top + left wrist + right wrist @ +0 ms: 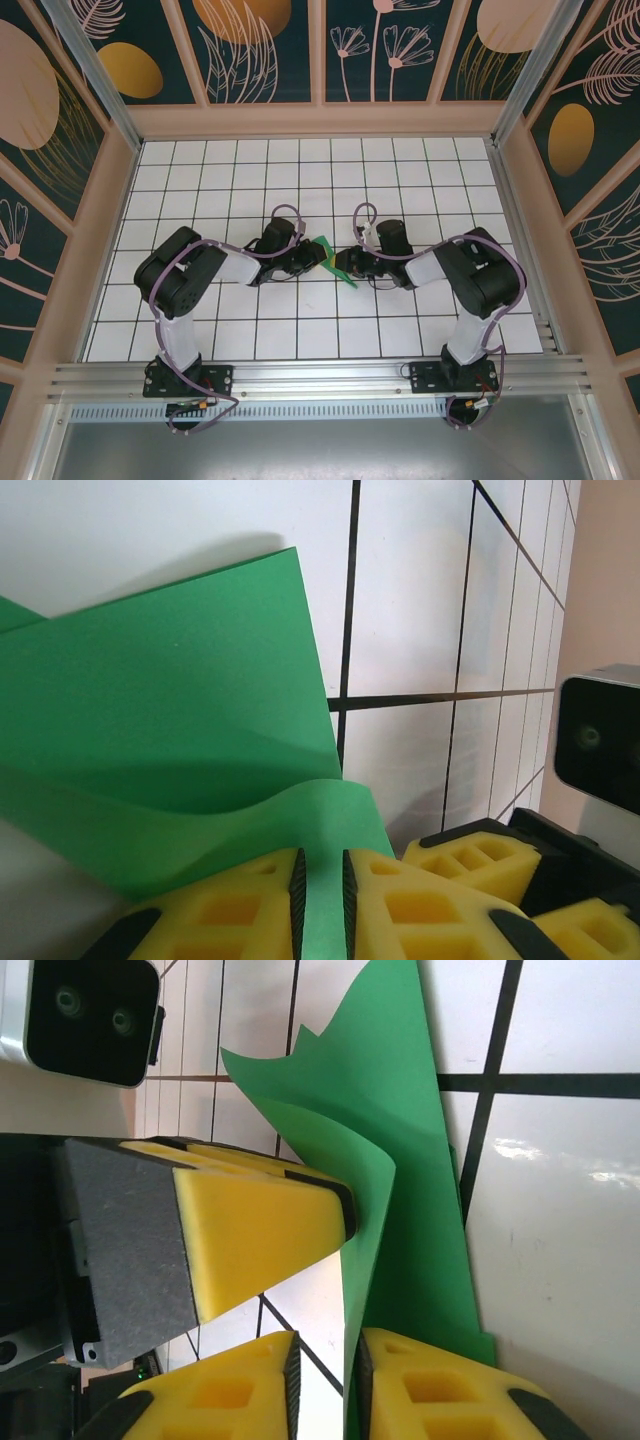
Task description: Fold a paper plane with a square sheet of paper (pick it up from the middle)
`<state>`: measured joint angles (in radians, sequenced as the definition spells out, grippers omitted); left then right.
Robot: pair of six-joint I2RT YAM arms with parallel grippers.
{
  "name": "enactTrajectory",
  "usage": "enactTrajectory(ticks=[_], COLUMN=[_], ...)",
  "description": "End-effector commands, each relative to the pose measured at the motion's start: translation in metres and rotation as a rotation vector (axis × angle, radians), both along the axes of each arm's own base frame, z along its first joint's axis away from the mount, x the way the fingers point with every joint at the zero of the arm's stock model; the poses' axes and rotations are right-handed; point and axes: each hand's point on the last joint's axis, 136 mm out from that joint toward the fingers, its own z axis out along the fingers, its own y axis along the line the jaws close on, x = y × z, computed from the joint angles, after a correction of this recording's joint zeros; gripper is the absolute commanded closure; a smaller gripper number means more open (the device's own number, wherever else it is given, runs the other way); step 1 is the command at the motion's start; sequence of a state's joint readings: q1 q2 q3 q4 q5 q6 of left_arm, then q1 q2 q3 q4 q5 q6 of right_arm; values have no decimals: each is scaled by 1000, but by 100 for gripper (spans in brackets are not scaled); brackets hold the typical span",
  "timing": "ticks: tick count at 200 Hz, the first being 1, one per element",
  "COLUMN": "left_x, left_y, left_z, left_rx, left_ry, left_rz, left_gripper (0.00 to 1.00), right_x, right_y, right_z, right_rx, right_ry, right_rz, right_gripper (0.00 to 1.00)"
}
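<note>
The square sheet of paper (pixel 324 247), creased and curled, rests on the tabletop (pixel 300 330) between the arms. It is between the parted jaws of both the left gripper (pixel 320 885) and the right gripper (pixel 352 1385). Its long axis is judged to run far-to-near across the gap between them.

left arm (pixel 175 275), right arm (pixel 480 275): black joints, white links | cables (pixel 285 211): purple-grey loops | base plates (pixel 187 379): black | left hand (pixel 325 865), right hand (pixel 328 1345): yellow pocketed fingers (pixel 230 910), black pad strips | wrist camera (pixel 90 1015): white shell, black face, two lenses
</note>
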<state>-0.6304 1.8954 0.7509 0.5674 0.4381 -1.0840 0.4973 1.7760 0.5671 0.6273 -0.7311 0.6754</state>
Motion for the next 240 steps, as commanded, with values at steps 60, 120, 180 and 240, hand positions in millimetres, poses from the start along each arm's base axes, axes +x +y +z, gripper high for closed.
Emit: enactTrajectory(ticks=[60,120,180,240], left_x=[2,1,4,11], left_y=[2,2,-2,-6], left_z=[-15,-17,-2,52], left_rx=[57,62,40,-29], left_ry=[20,32,3,-143], left_rz=[-4,-7,-23,-31], left_gripper=[79,79,78,64], right_x=[-13,-12,-14,-24], right_y=[-12,2,0,5], right_z=[-5,-8,-17,-4], right_rx=[-185,-253,-246,-83], right_ry=[-223,-343,-299,-177], right_rz=[125,183,175,146], right_gripper=[73,77,94,99])
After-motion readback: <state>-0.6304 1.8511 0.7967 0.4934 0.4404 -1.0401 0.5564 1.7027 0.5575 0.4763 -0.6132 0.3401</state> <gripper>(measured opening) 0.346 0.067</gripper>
